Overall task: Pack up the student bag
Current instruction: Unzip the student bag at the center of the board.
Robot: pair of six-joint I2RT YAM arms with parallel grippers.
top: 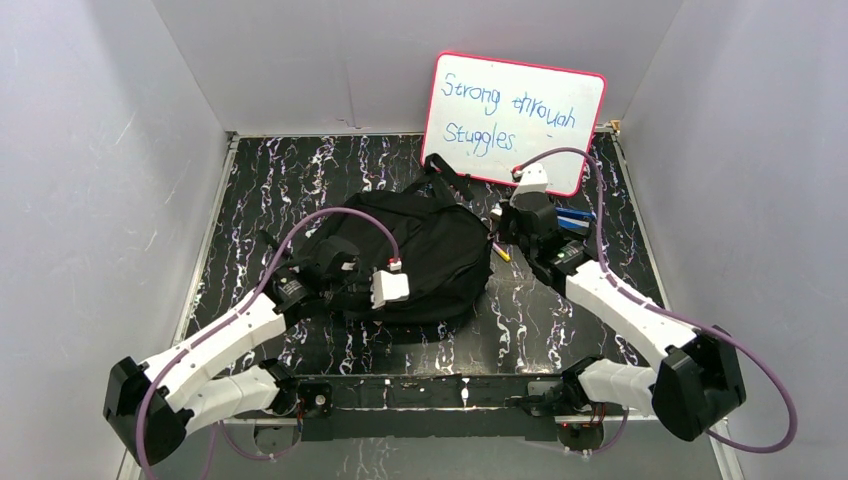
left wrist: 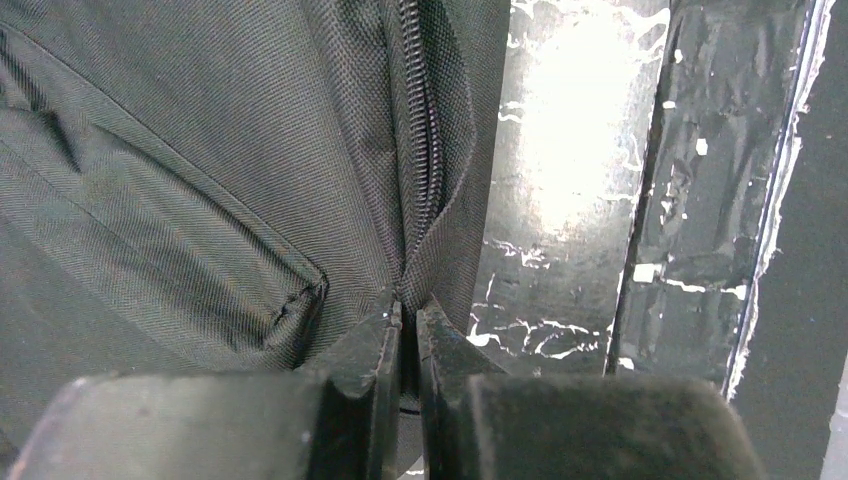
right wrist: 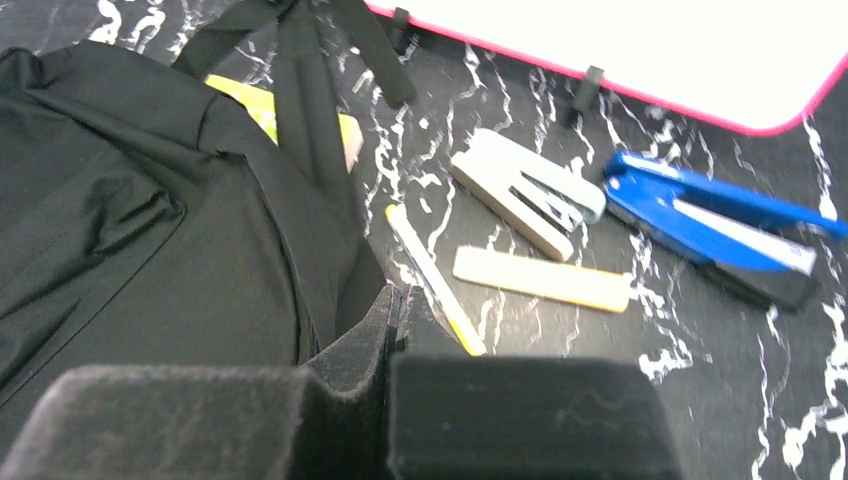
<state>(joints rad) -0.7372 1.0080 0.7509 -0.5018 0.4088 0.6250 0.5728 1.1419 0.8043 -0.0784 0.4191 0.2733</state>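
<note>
Grey walls (top: pixel 100 150) close the place on three sides, and between them is a black table (top: pixel 300 180) with white marble veins, shiny and hard. The bag (top: pixel 430 250) lies flat in the middle of it, soft and a little collapsed, with its strap (right wrist: pixel 310 140) end turned to the far side, toward the whiteboard (top: pixel 510 115) that leans on the back wall. Its long axis seems to run from the near left to the far right.

The left gripper (left wrist: pixel 408 330) is at the near-left side of the bag, and its fingers are pressed together on a fold of the fabric just where the zip (left wrist: pixel 425 150) ends; the zip line goes straight away from the fingers. The right gripper (right wrist: pixel 398 310) is at the right edge of the bag, fingers together on the fabric.

The loose things all lie to the right of the bag, between it and the whiteboard: a blue stapler (right wrist: pixel 720 225), a white stapler (right wrist: pixel 525 190), a pale flat stick (right wrist: pixel 545 280) and a yellow pencil (right wrist: pixel 430 270). So the right arm is much nearer to them, the pencil being just in front of its fingers. I think the left arm must keep the fabric tight so that the zip can open, and there is enough free table around the bag for this
</note>
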